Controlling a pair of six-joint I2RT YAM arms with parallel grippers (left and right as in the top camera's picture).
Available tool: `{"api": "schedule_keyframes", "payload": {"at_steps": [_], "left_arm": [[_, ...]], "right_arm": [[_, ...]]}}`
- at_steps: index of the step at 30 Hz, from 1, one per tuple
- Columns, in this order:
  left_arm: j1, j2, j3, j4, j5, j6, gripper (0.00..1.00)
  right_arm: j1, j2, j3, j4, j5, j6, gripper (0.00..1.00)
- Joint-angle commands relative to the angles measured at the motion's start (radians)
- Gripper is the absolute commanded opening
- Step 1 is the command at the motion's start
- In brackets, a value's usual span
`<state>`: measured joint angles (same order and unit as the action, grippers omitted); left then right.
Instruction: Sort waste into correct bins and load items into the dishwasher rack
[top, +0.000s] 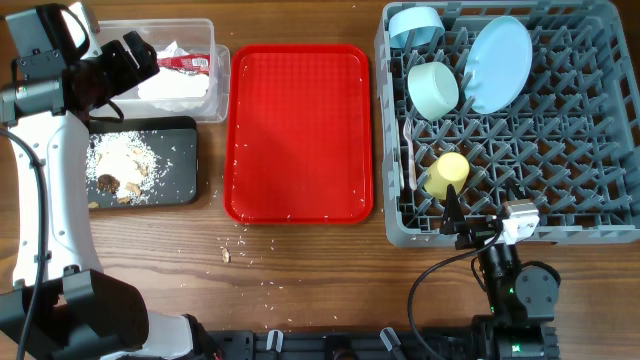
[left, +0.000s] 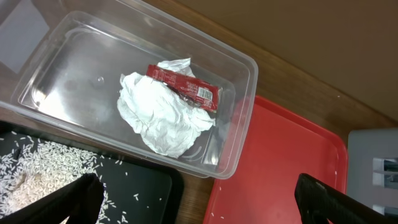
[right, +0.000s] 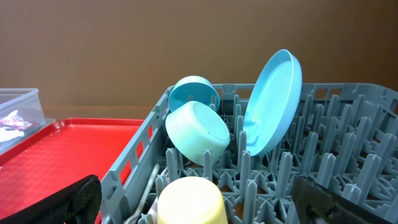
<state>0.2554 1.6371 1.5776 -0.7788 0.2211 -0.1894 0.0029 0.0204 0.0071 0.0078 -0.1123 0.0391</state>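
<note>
small yellow plastic cup (right: 189, 200) wedged in pegged grey plastic rack (right: 354, 155) against rolling. left gripper (left: 199, 186) and right gripper (right: 196, 186) gaping, empty.

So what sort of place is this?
Probably a lab bench staged as a canteen dish-return: a grey dishwasher rack, a red serving tray, and a clear tub holding a crumpled napkin.
</note>
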Motion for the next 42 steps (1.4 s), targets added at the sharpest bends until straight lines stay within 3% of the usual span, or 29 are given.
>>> {"api": "schedule_keyframes", "payload": {"at_steps": [1,7,9,13,18,23,26,31,35,42], "left_arm": [[0.005,-0.005,0.01,0.002,-0.002,-0.005,1.0],[0.005,-0.005,0.01,-0.008,-0.011,-0.004,1.0],[0.01,-0.011,0.009,-0.078,-0.056,0.005,1.0],[-0.02,-0.097,-0.065,0.041,-0.059,0.067,1.0],[-0.045,-0.472,-0.483,0.376,-0.063,0.122,1.0],[-0.035,-0.972,-1.102,0.756,-0.078,0.075,1.0],[-0.035,-1.222,-1.333,0.852,-0.092,0.047,1.0],[-0.036,-1.484,-1.506,0.855,-0.1,0.047,1.0],[-0.037,-1.593,-1.572,0.831,-0.099,0.047,1.0],[-0.052,-1.634,-1.572,0.712,-0.1,0.047,1.0]], "right_arm": [[-0.004,-0.003,-0.002,0.002,-0.02,-0.011,1.0],[-0.004,-0.003,-0.002,0.002,-0.02,-0.011,1.0],[-0.004,-0.003,-0.002,0.002,-0.02,-0.011,1.0],[-0.004,-0.003,-0.002,0.002,-0.02,-0.01,1.0],[-0.004,-0.003,-0.002,0.002,-0.02,-0.01,1.0],[-0.004,-0.003,-0.002,0.002,-0.02,-0.011,0.99],[-0.004,-0.003,-0.002,0.002,-0.02,-0.01,1.0],[-0.004,-0.003,-0.002,0.002,-0.02,-0.011,1.0],[-0.004,-0.003,-0.002,0.002,-0.02,-0.011,1.0],[-0.004,-0.003,-0.002,0.002,-0.02,-0.011,1.0]]}}
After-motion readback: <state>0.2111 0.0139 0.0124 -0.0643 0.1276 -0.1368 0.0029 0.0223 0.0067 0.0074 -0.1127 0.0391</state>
